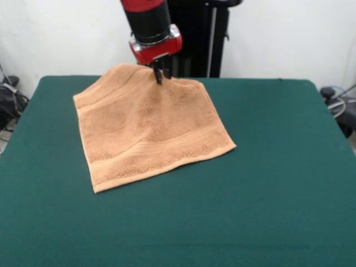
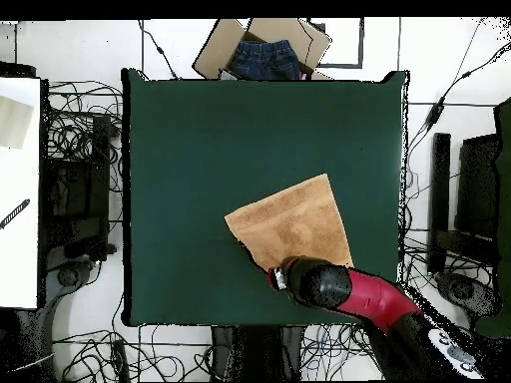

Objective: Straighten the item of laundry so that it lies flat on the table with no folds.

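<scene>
The light orange-tan towel lies on the dark green table, left of centre and toward the far side. Its near part rests flat, with a band stripe along the near edge. Its far edge is pulled up into a peak. My gripper is shut on that raised far edge, well above the table. In the overhead view the towel sits toward the robot's side of the table, and the red arm covers part of its edge where the gripper holds it.
The black pedestal stands behind the table's far edge. A cardboard box with blue jeans lies beyond the table's opposite edge. Cables and stands surround the table. A white surface sits off to one side.
</scene>
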`<state>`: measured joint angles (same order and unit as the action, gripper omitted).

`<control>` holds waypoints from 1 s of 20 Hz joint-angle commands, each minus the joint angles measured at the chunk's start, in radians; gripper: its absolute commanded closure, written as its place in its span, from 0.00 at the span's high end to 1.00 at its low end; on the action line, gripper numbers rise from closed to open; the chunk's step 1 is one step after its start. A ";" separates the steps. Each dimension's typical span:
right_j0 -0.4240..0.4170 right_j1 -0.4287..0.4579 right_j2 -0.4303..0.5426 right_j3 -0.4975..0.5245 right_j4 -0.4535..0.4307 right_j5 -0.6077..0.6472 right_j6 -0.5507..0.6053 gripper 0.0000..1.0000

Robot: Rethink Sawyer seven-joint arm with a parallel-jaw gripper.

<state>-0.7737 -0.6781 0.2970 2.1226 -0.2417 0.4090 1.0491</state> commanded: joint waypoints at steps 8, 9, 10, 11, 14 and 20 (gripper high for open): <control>0.029 0.115 0.024 0.121 0.114 -0.155 0.285 0.00; 0.027 0.120 0.025 0.121 0.114 -0.168 0.281 0.00; 0.027 0.126 0.026 0.119 0.113 -0.180 0.279 0.00; 0.026 0.131 0.026 0.118 0.118 -0.180 0.278 0.00; 0.025 0.138 0.026 0.120 0.128 -0.180 0.275 0.00; 0.013 0.145 0.044 0.134 0.116 -0.261 0.272 0.00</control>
<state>-0.7708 -0.5641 0.2971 2.2332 -0.1732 0.2286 1.0532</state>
